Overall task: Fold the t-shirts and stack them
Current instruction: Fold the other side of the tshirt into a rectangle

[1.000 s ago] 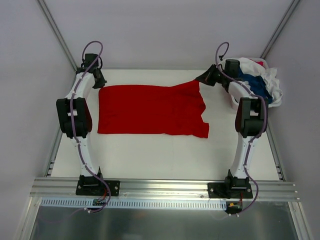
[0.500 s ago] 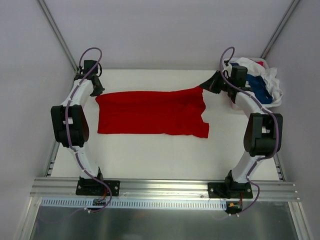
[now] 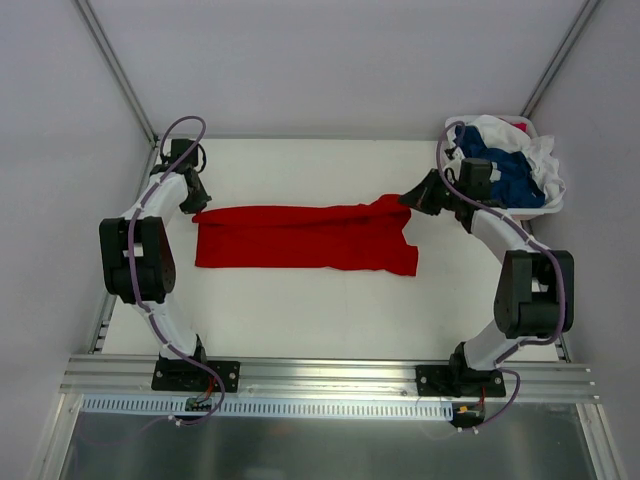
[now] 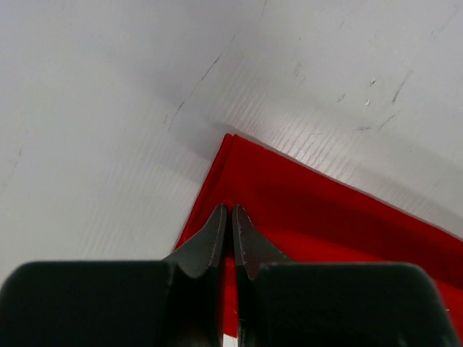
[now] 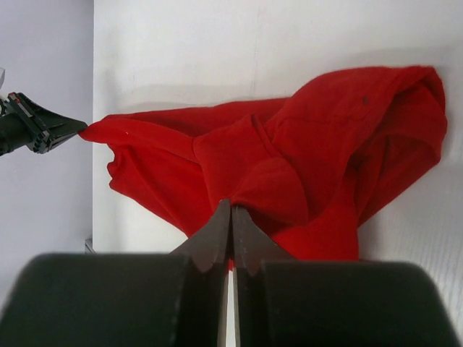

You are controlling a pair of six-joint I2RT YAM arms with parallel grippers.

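Dragging red t-shirt (image 3: 300,238) edge nearer, left end effector (image 3: 203,208), right end effector (image 3: 405,197)

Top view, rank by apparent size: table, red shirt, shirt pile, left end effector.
Largest to smallest:
1. table
2. red shirt
3. shirt pile
4. left end effector
No close calls.

Top view: fixed high above the near edge of the desk (image 3: 300,310), looking down over all of it. Wrist views: close, sighting along left pincer (image 4: 230,217) and right pincer (image 5: 231,211). All share the red shirt (image 3: 300,238).
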